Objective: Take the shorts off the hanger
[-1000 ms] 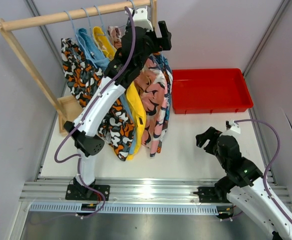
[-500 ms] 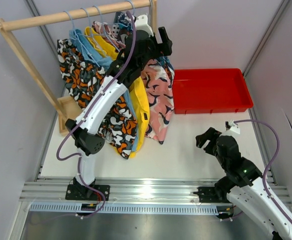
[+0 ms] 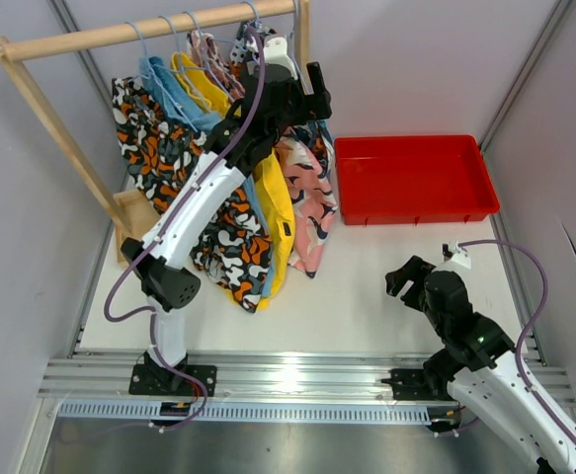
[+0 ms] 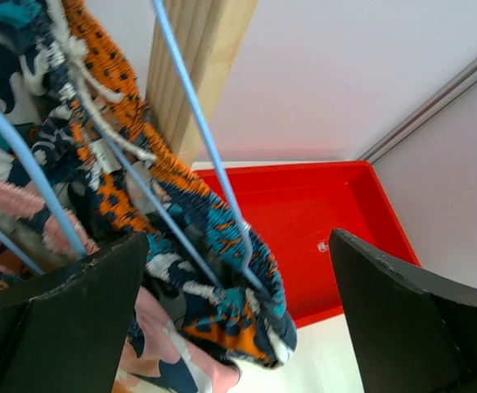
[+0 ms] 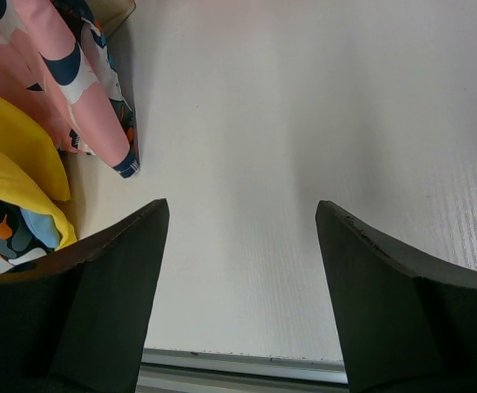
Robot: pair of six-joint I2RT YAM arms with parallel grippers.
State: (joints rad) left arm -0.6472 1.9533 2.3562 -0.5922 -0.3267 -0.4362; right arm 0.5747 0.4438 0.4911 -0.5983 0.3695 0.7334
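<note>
Up at the right end of the wooden rail (image 3: 139, 36), my left gripper (image 4: 238, 237) has its jaws spread wide and clamps nothing. The bunched waistband of the blue-orange patterned shorts (image 4: 222, 303) lies between its two black fingers (image 4: 66, 319). The cloth is clear of the right finger; on the other side I cannot tell whether it touches. A light blue wire hanger (image 4: 201, 139) runs down through that waistband, and the rack's upright wooden post (image 4: 205, 57) stands close behind it.

From the overhead camera I see all five garments hanging from the rail. The black-orange-white blotched shorts (image 3: 154, 148) are farthest left, then the light blue shorts (image 3: 174, 91), the yellow shorts (image 3: 276, 202) and the pink patterned shorts (image 3: 307, 207), with the blue-orange pair last, under the left arm's wrist. They drape down toward the white table (image 3: 367, 296). A red tray (image 3: 411, 180) lies on the table just beside the pink pair, to its right.

My right gripper (image 5: 242, 205) hovers low over the table, well apart from the rack, its jaws parted with only tabletop between them. Its wrist camera catches the pink hem and a yellow fold at the left edge.
</note>
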